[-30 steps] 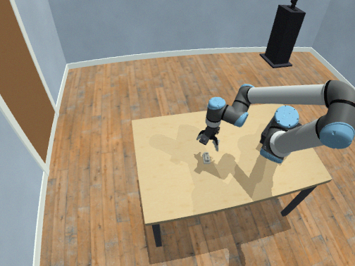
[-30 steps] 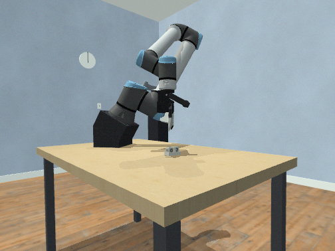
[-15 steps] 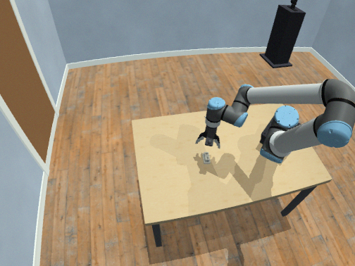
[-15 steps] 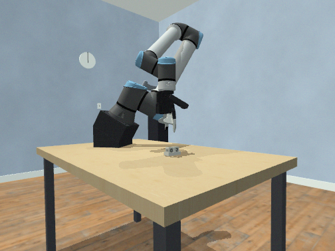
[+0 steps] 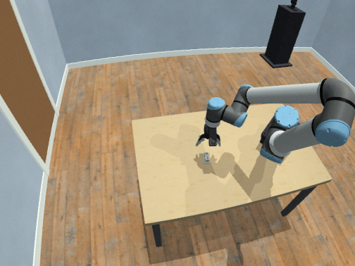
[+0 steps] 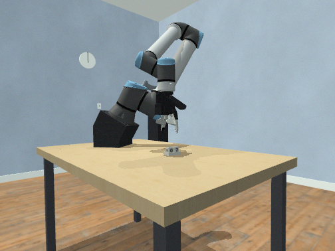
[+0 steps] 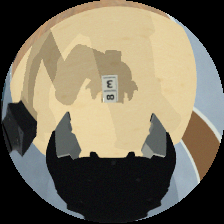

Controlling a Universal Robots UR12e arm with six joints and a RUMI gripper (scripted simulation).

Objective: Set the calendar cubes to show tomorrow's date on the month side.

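Pale wooden tabletop (image 5: 165, 197) (image 6: 159, 186) (image 7: 165, 65) supports the calendar (image 5: 206, 157) (image 6: 172, 151) (image 7: 109, 89), which is positioned well inboard of every table edge. Two number cubes are seated side by side in its small, light tray (image 6: 172, 154). On the side facing the exterior camera, the left cube (image 6: 171, 150) reads 0 and the right cube (image 6: 177, 149) reads 2. In the wrist view, the upper faces read 3 and 8. Shadow from the arm falls around the calendar on the tabletop.

Gripper (image 5: 208, 145) (image 6: 169, 131) (image 7: 110, 114) is located above the tabletop, near the calendar and not touching it. Its two fingers stand wide apart, with nothing between them. Open space separates the fingertips from the cubes. Arm (image 5: 285, 93) (image 6: 164, 40) extends high over the table from a black angled base (image 6: 100, 139), which is well apart from the calendar. Beyond the table edge, a black pedestal (image 5: 285, 35) stands on the wooden floor (image 5: 106, 158) near the blue wall (image 5: 158, 28) (image 6: 266, 83)

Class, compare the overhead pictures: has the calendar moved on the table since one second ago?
No. The calendar sits at the same spot relative to the edges of the table.
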